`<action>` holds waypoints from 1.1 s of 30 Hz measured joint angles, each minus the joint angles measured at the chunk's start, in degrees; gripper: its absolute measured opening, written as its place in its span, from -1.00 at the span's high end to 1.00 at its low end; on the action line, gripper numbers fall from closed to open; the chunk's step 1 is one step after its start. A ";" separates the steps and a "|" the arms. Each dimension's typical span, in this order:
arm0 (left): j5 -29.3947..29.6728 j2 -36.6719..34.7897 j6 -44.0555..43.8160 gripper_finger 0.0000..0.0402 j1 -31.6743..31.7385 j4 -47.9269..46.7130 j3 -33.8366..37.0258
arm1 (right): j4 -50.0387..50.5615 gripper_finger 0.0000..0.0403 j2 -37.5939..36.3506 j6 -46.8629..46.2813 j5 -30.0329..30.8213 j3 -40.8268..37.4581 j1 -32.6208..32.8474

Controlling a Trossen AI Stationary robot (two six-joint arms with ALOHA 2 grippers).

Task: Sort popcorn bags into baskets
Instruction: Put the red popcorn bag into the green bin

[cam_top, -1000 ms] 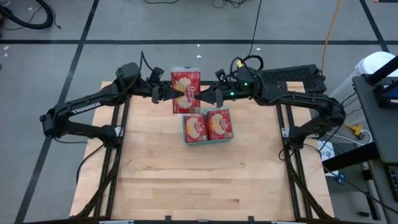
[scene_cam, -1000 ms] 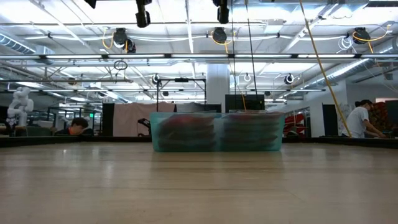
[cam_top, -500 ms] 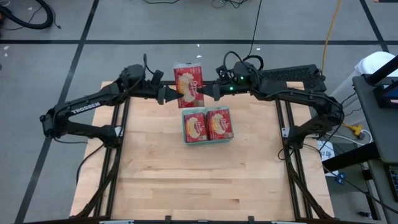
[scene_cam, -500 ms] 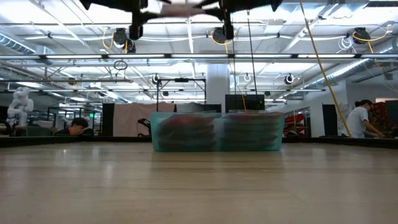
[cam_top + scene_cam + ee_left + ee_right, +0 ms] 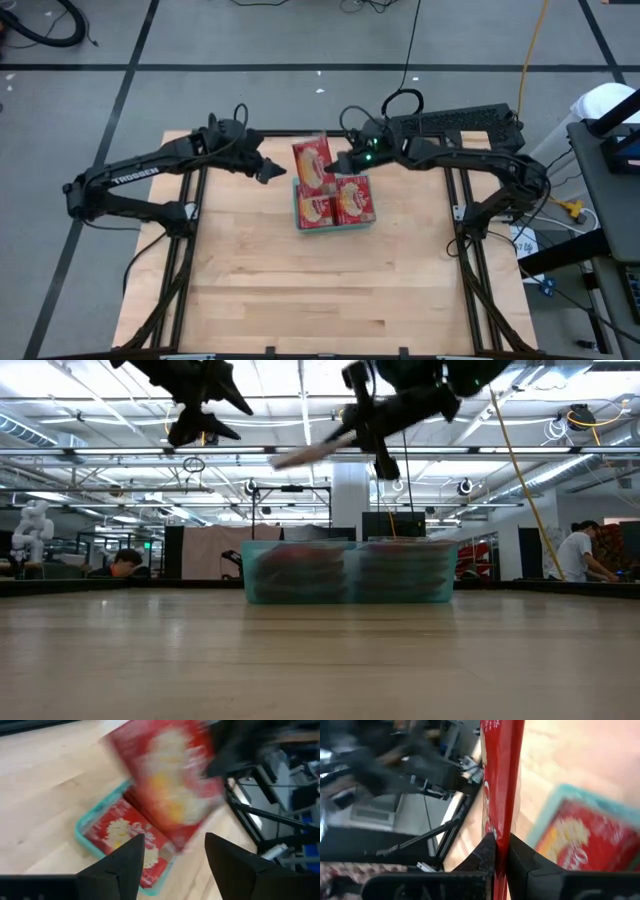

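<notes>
The right gripper [image 5: 340, 164] is pinched tight on 1 edge of a red popcorn bag [image 5: 313, 163]. The bag is up in the air, over the 12 o'clock end of the teal basket [image 5: 296, 214]. In the low view the bag [image 5: 305, 454] hangs tilted, well above the basket [image 5: 350, 573], and it looks thin from the side. In the right wrist view the 2 dark fingers [image 5: 487, 852] squeeze the bag [image 5: 500, 775] between them.

The left gripper [image 5: 273, 170] is at 9 o'clock from the bag, just beside it, not touching it. Its 2 fingers [image 5: 125, 860] stand apart with nothing between them, and the bag [image 5: 167, 780] floats ahead of them.

The basket sits on the wooden table [image 5: 330, 290], near the 12 o'clock edge. Inside it 2 stacks of popcorn bags [image 5: 352, 200] lie flat side by side, with the yellow picture facing up.
</notes>
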State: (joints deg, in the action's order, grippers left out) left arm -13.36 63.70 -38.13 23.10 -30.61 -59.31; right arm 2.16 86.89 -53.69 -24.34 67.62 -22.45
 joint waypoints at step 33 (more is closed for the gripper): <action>-2.13 -3.68 1.20 0.14 -5.94 0.78 -0.02 | -8.30 0.96 11.50 -21.54 4.95 -7.21 7.82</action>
State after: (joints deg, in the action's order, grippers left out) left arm -15.49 60.02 -36.93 17.16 -29.83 -59.33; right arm -6.14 98.39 -75.22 -19.39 60.42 -14.63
